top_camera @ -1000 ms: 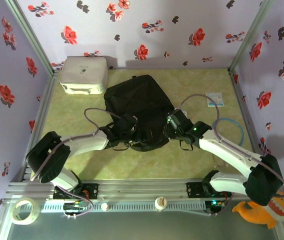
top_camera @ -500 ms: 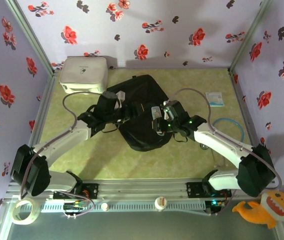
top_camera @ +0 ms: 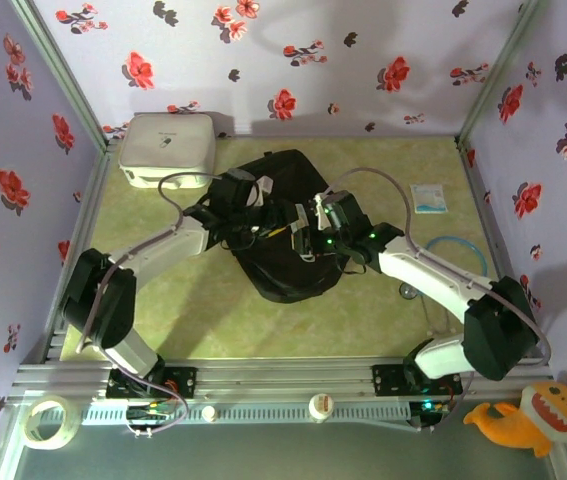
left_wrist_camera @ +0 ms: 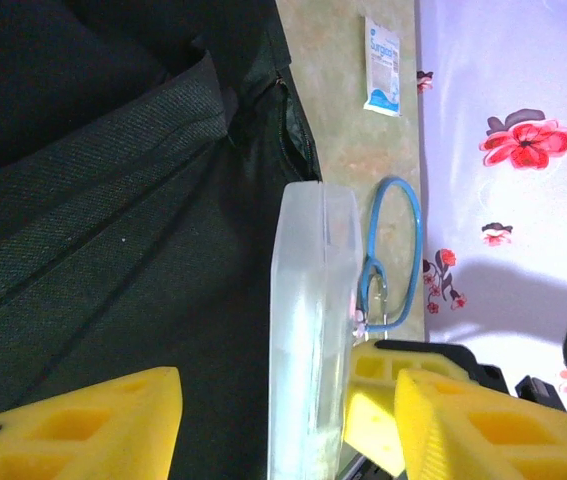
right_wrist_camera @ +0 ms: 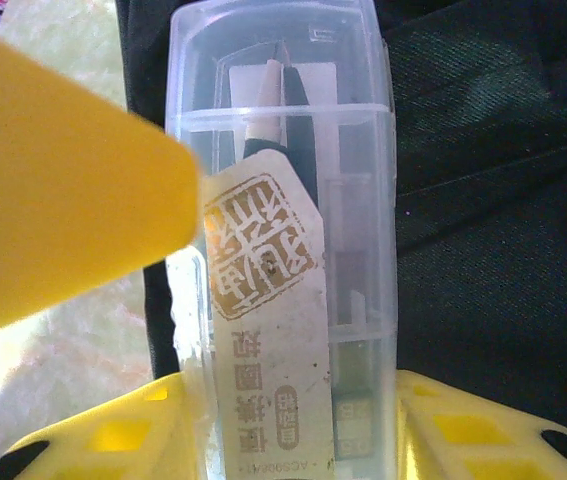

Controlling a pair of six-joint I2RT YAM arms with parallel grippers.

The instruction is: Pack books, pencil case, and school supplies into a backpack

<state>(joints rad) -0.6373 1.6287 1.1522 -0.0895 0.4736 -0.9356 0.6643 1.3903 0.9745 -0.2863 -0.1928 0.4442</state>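
Two arms: both reach in from the near rail and meet over the middle of the backpack (top_camera: 288, 278).
Tape roll (top_camera: 45, 420): near-left of the backpack, outside the rail.
Plush toy (top_camera: 535, 418): orange, near-right of the backpack, also outside the rail.
Right gripper (right_wrist_camera: 288, 405): pinching the pencil case (right_wrist_camera: 293, 200) across its width, with a yellow finger pressed to each long side, above the backpack's black fabric.
Pencil case: a clear plastic box with dark pens inside and a paper label with a gold stamp. It sits over the backpack's middle; whether it touches the fabric cannot be told.
Left gripper (left_wrist_camera: 288, 385): fingers spread, one on either side of the case, which is seen edge-on. The finger on the backpack side stands clear of it.
Backpack: lies flat on the green tabletop (top_camera: 193, 310), and its dark weave fills part of the ground under both claws.
Blue stethoscope: on the tabletop to the right of the backpack, apart from it.
White-blue packet (top_camera: 429, 197): right of the backpack and farther back, near the side wall.
White box (top_camera: 168, 148): rounded, far-left of the backpack, just beside its far corner.
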